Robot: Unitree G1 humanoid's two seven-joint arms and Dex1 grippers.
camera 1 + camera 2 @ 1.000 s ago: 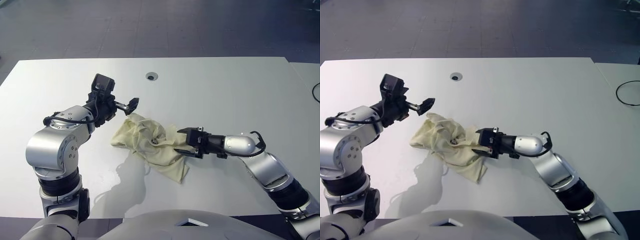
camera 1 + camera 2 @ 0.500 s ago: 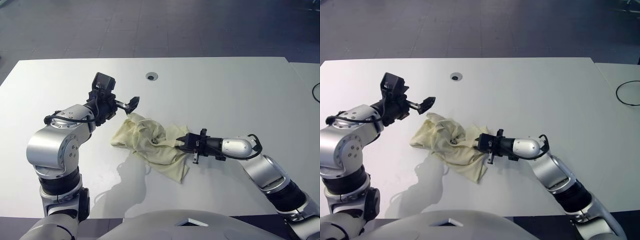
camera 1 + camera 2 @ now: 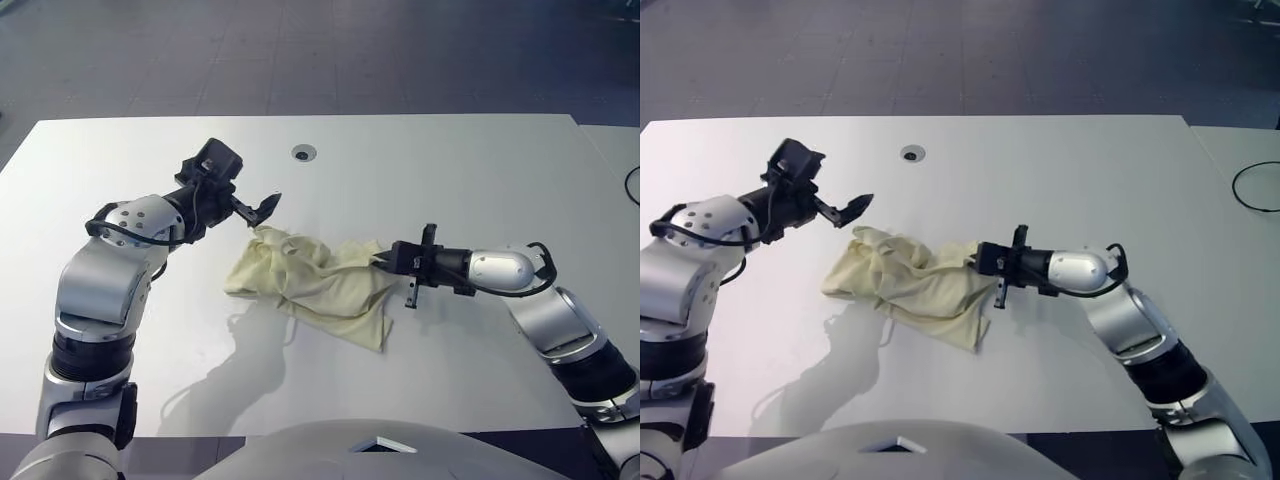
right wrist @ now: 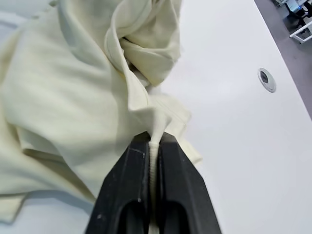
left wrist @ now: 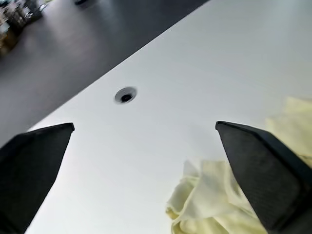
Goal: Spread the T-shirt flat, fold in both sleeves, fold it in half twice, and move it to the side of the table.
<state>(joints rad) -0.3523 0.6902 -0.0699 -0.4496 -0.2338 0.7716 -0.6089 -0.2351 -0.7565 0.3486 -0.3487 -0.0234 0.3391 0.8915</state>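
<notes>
A pale yellow T-shirt (image 3: 305,283) lies crumpled near the middle of the white table (image 3: 460,170). My right gripper (image 3: 388,257) is shut on the T-shirt's right edge, and the cloth stretches toward it; the right wrist view shows a fold of the T-shirt (image 4: 73,102) pinched between the black fingers (image 4: 127,195). My left gripper (image 3: 262,207) hangs open just above the T-shirt's far left corner, holding nothing. In the left wrist view its two dark fingertips (image 5: 265,165) stand wide apart over the table, with the T-shirt (image 5: 219,204) beneath them.
A round cable hole (image 3: 303,152) sits in the table at the back, behind the shirt. A black cable loop (image 3: 1255,185) lies on the neighbouring surface at the far right. Bare table surrounds the shirt on all sides.
My right gripper closed on the T-shirt's edge and pulled it to the right, stretching the cloth out. The left arm's elbow swung outward and its gripper shifted slightly.
</notes>
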